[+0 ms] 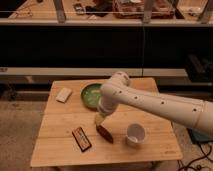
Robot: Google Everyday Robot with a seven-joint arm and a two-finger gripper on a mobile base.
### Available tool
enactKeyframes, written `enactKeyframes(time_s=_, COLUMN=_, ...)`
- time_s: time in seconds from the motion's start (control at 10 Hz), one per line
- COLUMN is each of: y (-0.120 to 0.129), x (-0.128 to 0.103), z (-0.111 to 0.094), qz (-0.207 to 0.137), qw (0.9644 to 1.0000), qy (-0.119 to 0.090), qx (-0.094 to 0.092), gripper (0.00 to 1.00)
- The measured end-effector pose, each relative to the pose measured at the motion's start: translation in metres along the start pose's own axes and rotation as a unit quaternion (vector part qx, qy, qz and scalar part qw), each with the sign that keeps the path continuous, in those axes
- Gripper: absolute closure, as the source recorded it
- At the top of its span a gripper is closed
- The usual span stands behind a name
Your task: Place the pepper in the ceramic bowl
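The pepper [104, 133] is a small dark red-brown chili lying on the wooden table [60, 142], left of the white cup. The ceramic bowl [90, 95] is green and round, at the table's back middle, partly hidden by my arm. My gripper [98, 120] hangs from the white arm that reaches in from the right. It points down, above the pepper's far end, in front of the bowl.
A flat dark red packet [81, 138] lies left of the pepper. A white cup [135, 134] stands to its right. A pale sponge-like block [63, 95] sits at the back left. A dark shelf unit runs behind the table.
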Motion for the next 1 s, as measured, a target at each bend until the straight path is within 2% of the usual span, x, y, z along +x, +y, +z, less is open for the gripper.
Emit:
enactKeyframes(time_s=0.2, y=0.011, x=-0.006, z=0.024, qz=0.013, qw=0.9999, qy=-0.01, qx=-0.005, gripper=0.4)
enactKeyframes(time_s=0.5, y=0.019, x=-0.007, z=0.048, qz=0.024, qw=0.9997, qy=0.004, qx=-0.001, gripper=0.4)
enactKeyframes(time_s=1.0, y=0.025, x=-0.016, z=0.068, qz=0.037, qw=0.9992, qy=0.009, qx=0.008, gripper=0.4)
